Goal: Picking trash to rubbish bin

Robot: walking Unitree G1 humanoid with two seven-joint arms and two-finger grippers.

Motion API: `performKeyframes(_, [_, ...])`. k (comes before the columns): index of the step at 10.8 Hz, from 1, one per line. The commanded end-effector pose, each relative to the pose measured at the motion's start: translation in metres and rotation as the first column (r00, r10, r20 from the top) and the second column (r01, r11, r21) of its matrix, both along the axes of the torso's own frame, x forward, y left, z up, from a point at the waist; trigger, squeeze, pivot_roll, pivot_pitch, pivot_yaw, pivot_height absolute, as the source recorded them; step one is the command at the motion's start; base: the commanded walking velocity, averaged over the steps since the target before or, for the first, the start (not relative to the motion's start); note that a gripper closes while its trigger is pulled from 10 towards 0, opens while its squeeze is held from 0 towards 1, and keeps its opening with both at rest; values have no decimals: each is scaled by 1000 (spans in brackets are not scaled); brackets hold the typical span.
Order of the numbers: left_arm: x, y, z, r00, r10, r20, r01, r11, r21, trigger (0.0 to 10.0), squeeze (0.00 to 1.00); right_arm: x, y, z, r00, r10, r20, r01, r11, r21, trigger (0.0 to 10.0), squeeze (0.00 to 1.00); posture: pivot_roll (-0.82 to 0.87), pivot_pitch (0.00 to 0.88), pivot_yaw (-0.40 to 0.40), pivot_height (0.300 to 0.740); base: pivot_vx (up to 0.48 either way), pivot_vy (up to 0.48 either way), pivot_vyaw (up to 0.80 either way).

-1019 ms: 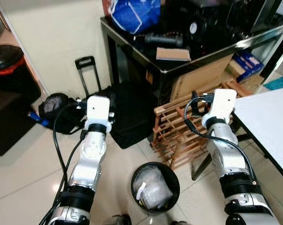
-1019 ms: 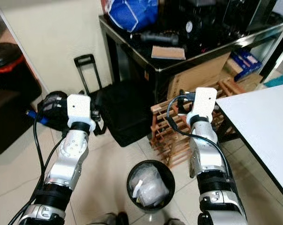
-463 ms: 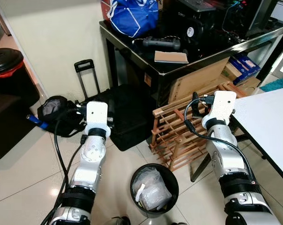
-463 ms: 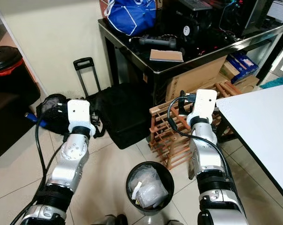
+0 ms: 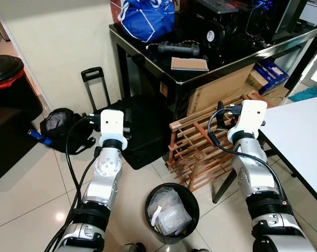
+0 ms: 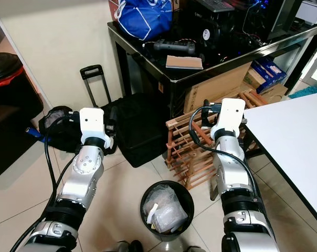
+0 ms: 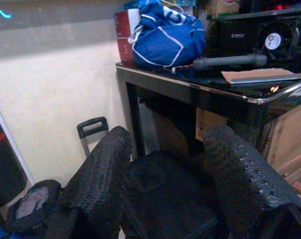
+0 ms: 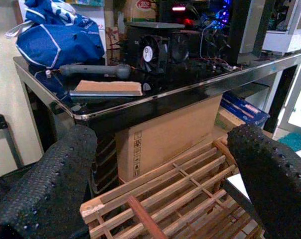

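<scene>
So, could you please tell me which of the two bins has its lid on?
The tall black bin with the red liner, far left by the wall, is lidded. The small round bin between the arms stands open, holding crumpled plastic.

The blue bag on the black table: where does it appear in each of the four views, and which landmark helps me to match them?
Left eye view: blue bag at the top, left of centre, on the black table.
Right eye view: top, left of centre, on the table's left end.
Left wrist view: upper middle, above the open fingers.
Right wrist view: upper left corner.
Shared landmark: the thin brown board lying on the table beside the bag.
</scene>
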State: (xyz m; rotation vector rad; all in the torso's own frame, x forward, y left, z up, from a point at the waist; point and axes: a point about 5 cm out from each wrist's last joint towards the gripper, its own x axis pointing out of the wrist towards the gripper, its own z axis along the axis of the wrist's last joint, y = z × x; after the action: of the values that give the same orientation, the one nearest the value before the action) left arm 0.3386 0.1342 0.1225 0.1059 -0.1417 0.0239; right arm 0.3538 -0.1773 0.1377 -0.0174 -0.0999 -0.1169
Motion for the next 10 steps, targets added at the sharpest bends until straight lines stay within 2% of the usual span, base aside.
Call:
performKeyframes(1, [2,3,1,1000,19,5,-19,1000,-4,10000,0,3,-1,5,1000,-8,18,8,1000,8,10000,0,-67,53,48,740,0,0,0])
performKeyframes(10, [5,4,1,1000,21,12,-21,1000,-5,10000,0,5,-2,5,1000,-4,19,4,1000,10,10000,0,-67,45,41,740,0,0,0])
